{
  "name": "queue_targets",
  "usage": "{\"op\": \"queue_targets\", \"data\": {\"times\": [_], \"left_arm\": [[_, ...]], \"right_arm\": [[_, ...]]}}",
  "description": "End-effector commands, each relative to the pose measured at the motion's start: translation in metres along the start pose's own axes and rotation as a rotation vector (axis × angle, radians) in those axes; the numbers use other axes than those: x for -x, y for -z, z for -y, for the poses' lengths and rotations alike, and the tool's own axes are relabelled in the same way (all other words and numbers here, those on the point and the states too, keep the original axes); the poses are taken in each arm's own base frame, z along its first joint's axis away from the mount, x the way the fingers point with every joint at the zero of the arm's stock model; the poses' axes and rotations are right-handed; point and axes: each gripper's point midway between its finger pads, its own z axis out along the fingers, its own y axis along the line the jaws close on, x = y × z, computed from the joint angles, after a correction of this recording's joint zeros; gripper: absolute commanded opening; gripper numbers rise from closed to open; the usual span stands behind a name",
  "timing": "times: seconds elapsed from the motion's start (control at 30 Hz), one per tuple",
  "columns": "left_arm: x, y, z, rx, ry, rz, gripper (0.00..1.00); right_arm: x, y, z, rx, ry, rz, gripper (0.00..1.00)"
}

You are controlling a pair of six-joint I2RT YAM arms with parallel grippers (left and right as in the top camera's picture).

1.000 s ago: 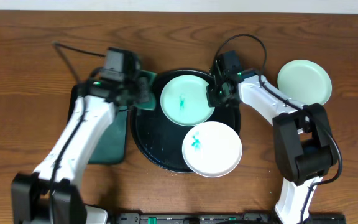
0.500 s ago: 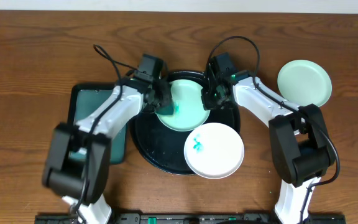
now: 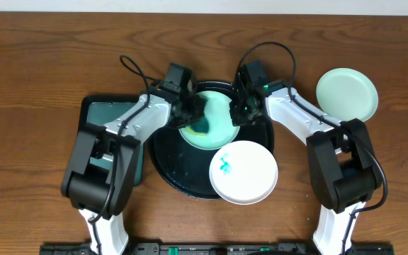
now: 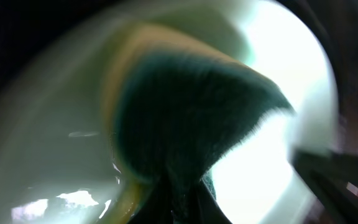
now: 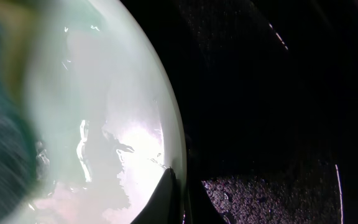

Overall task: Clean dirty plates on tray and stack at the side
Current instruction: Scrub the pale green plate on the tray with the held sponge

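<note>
On the round black tray lies a mint-green plate. My right gripper is shut on that plate's right rim; in the right wrist view the fingers pinch the rim of the plate. My left gripper is shut on a green and yellow sponge, which presses on the plate's middle, blurred. The sponge hides any smear there. A white plate with a teal smear rests over the tray's front right rim. Another mint-green plate sits on the table at the far right.
A rectangular black tray lies left of the round tray, partly under my left arm. Cables arc above both wrists. The dark tray floor fills the right half of the right wrist view.
My left arm has swung from the rectangular tray over to the mint-green plate and pushed the sponge across its middle, covering the teal smear. The right gripper has kept its hold on the rim.
</note>
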Motion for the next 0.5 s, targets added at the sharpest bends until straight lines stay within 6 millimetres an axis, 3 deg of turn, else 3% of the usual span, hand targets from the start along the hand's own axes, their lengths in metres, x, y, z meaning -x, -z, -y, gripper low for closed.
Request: {"op": "queue_targets", "data": {"times": [0.0,0.2,0.47], "left_arm": [[-0.066,-0.023,0.039,-0.183,-0.02,-0.261,0.07],[-0.06,-0.023,0.049,-0.224,-0.029,-0.24,0.07],[-0.003,-0.031,0.01,0.016,-0.028,0.056,0.07]], "right_arm": [[-0.014,-0.007,-0.012,0.025,0.03,-0.044,0.01],[-0.014,-0.007,-0.012,0.025,0.019,-0.044,0.01],[-0.016,-0.007,-0.013,0.025,0.01,-0.05,0.01]]}}
